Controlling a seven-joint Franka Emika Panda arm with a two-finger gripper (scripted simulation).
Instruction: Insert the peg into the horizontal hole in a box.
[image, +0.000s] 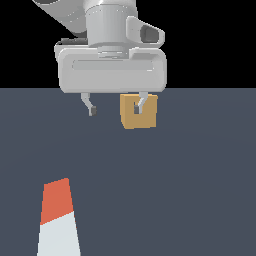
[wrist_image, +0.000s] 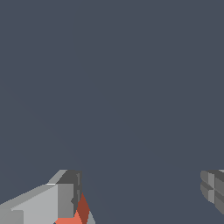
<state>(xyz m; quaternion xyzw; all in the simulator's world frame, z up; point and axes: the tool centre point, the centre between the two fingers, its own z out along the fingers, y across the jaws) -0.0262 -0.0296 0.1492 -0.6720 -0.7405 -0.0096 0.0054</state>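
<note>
Peg (image: 58, 220) first, operator: you find it low at the exterior view's left, lying flat on the dark grey table (image: 175, 190), with its orange-red half pointing away from the camera and its white half running off the bottom edge of the picture. Nothing touches it, and it lies well apart from everything else in that view. Moving rightward, you come to the end effector (image: 116, 107), hanging above the far part of the table under its wide pale grey body; its two fingers stand spread wide apart with nothing between them, so you can read it as open and empty. One fingertip (image: 92, 110) shows against bare table, while the other overlaps, in this view, the front face of the box (image: 148, 118). That tan box sits on the table right of centre, near the table's far edge, and the small dark hole (image: 136, 108) in its facing side lies partly behind that fingertip, so you cannot see its full outline. In the wrist view you see mostly bare table, with one grey finger (wrist_image: 48, 203) at one lower corner and the other finger at the opposite edge, far apart; a small piece of the orange-red end of the peg shows just beside the first finger.
</note>
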